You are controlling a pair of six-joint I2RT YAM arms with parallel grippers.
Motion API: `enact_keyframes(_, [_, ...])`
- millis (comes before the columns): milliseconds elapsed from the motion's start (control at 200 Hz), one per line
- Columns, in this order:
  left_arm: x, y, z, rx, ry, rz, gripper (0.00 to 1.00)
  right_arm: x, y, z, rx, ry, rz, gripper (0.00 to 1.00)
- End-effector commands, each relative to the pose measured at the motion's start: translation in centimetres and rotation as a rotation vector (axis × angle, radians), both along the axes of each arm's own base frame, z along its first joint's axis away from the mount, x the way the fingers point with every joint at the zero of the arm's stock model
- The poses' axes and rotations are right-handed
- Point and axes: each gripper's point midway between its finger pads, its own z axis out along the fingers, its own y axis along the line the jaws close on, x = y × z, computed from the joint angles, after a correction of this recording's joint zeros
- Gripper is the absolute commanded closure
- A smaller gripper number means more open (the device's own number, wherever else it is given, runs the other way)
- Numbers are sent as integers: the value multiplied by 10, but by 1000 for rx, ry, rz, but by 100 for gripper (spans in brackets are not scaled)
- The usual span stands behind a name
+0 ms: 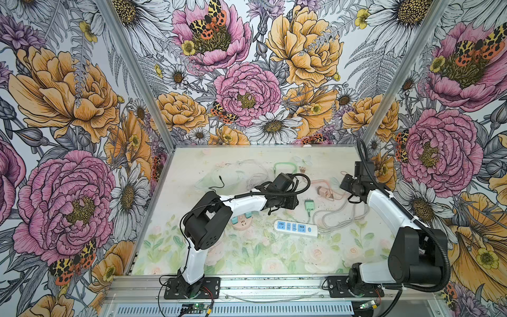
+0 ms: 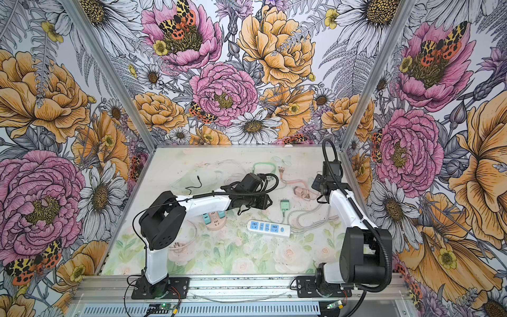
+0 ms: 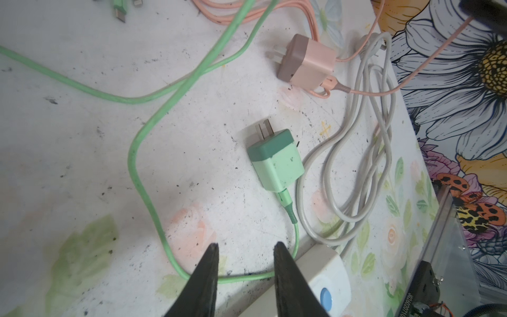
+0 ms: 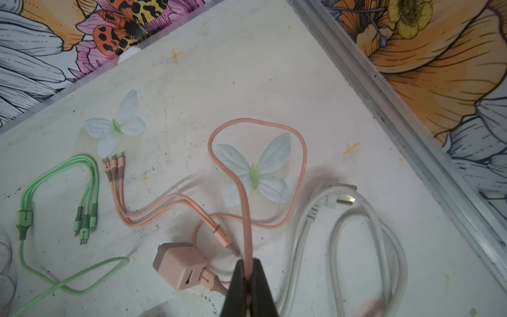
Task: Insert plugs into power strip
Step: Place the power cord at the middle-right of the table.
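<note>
Right wrist: fingers [image 4: 237,291] tight on pink cable [image 4: 245,219].

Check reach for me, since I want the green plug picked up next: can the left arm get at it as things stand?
Probably yes. The left claw is open and empty, and the green plug lies uncovered just ahead of it. Only its own green cable loops beneath the claw.

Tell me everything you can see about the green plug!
The green plug is a small plastic cube, pale mint with a darker green cap where two flat metal prongs stick out. It looks scuffed with dark specks. It lies on its side on the table, unplugged, its green cable attached at the back. Nothing grips it.
</note>
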Motion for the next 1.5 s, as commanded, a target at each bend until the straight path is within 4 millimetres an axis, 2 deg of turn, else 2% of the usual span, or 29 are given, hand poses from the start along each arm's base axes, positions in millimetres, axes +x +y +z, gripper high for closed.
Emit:
enact_keyframes(0, [-7, -13, 2, 28, -5, -38, 63, -3, 14, -25, 84, 39, 22, 100])
enact_keyframes(135, [-20, -18, -7, 87, 8, -25, 61, -7, 23, -41, 119, 68, 37, 100])
enact_keyframes(410, [-40, -32, -19, 142, 24, -5, 60, -14, 37, -57, 164, 108, 70, 100])
enact_keyframes(460, [-44, -37, -21, 142, 30, -14, 59, -16, 41, -58, 172, 112, 83, 95])
enact_keyframes(530, [-47, -43, -24, 148, 35, -19, 59, -18, 46, -54, 178, 102, 98, 88])
enact_keyframes(580, [-48, -45, -26, 155, 39, -20, 59, -20, 48, -50, 183, 90, 105, 80])
enact_keyframes(806, [-49, -48, -33, 193, 51, -18, 59, -28, 57, -32, 225, 42, 117, 63])
enact_keyframes(1051, [-45, -55, -36, 213, 55, -33, 59, -38, 64, -21, 247, 30, 132, 62])
enact_keyframes(1206, [-46, -62, -38, 238, 38, -53, 59, -44, 62, -14, 215, 33, 123, 62])
enact_keyframes(1496, [-51, -64, -61, 316, 49, -77, 59, -48, 59, 27, 97, 10, 155, 60])
